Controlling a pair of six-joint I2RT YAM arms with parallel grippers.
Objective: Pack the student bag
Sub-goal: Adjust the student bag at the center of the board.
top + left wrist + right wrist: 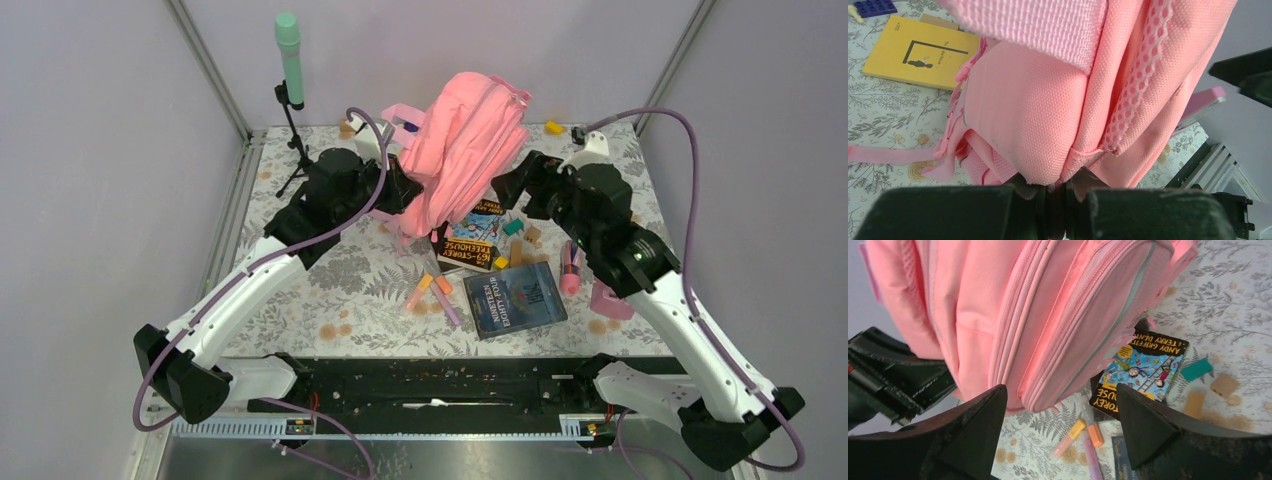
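Note:
The big pink student bag (462,150) hangs tilted above the table's back middle. My left gripper (385,180) is shut on its fabric edge; in the left wrist view the jaws pinch the pink cloth (1048,125) at my gripper (1064,192). My right gripper (512,185) is open just right of the bag. In the right wrist view its fingers (978,425) spread wide below the bag's zipped front (1048,315), with nothing between them. A treehouse storybook (468,248) lies partly under the bag and a dark blue book (513,297) lies in front, clear of the bag.
Highlighter pens (432,292) lie by the books, also in the right wrist view (1083,432). Wooden and teal blocks (520,235), a pink marker (570,270) and a pink pencil case (610,300) lie at right. A yellow book (918,52) lies behind the bag. A green microphone stand (290,70) stands back left.

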